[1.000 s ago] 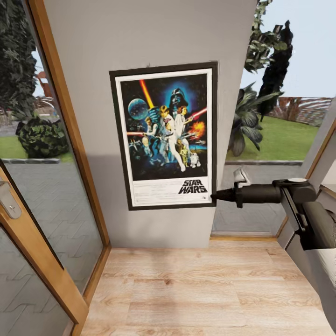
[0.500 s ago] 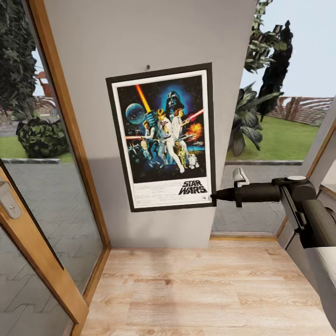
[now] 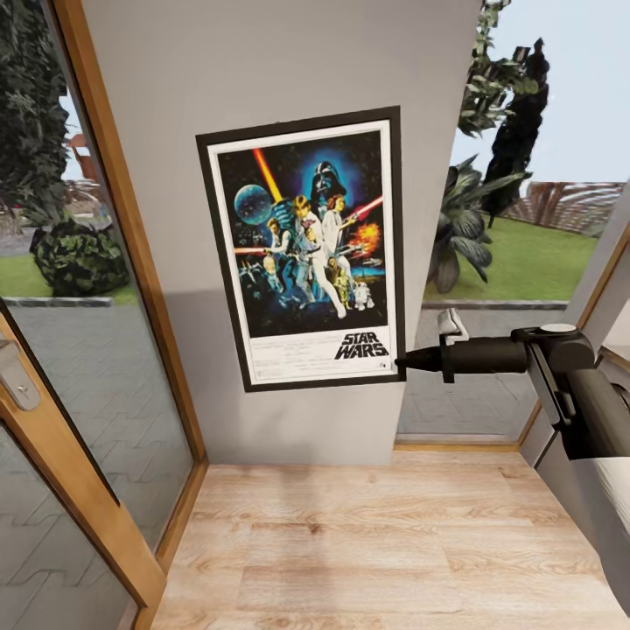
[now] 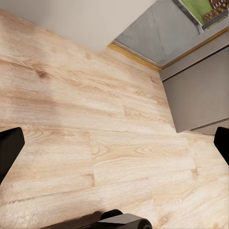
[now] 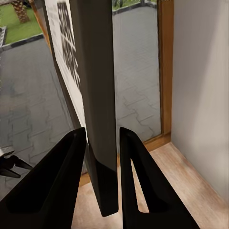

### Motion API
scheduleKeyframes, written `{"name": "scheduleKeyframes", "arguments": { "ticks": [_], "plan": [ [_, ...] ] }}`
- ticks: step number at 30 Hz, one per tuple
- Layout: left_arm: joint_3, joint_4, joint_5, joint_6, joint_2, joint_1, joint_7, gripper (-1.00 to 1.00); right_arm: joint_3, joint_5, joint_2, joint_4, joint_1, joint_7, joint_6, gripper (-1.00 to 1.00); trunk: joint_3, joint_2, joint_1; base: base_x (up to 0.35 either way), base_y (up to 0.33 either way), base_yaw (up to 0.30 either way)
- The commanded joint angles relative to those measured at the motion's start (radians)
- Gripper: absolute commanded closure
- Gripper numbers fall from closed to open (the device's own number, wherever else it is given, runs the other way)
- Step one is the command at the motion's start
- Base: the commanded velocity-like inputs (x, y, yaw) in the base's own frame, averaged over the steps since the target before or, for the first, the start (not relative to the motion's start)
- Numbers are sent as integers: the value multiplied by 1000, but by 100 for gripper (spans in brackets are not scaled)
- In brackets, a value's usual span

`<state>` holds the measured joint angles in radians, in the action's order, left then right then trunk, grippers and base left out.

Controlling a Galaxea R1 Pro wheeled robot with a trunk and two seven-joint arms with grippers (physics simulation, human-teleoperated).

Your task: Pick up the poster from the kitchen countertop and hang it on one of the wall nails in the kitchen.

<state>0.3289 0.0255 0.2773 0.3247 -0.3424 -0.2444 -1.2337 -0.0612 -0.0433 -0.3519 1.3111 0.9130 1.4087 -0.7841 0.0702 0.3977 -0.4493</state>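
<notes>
One poster [image 3: 306,249] between right jaws.

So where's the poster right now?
In the head view the poster is up against the grey wall between two windows, with the right gripper clamped on its lower right corner.

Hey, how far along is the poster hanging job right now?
Done: the poster is off the countertop and held flat against the grey wall. In hand: the right gripper is clamped on its lower right edge. Left: seat it on a nail, which I can't see now, then release.
</notes>
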Motion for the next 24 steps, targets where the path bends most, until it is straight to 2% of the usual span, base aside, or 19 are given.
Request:
{"name": "scheduleKeyframes", "arguments": {
  "ticks": [1, 12, 24],
  "plan": [
    [4, -1, -3, 5, -1, -1, -3, -100, -2, -5, -1, 0, 1, 1, -12, 100, 2, 2, -1, 0, 0, 0],
    [4, -1, -3, 6, -1, -1, -3, -100, -1, -9, -1, 2, 1, 1, -12, 100, 2, 2, -1, 2, 0, 0],
    [4, -1, -3, 6, -1, -1, -3, -100, 2, -10, -1, 2, 1, -1, -13, 100, 2, 2, -1, 74, 0, 0]
  ]
}}
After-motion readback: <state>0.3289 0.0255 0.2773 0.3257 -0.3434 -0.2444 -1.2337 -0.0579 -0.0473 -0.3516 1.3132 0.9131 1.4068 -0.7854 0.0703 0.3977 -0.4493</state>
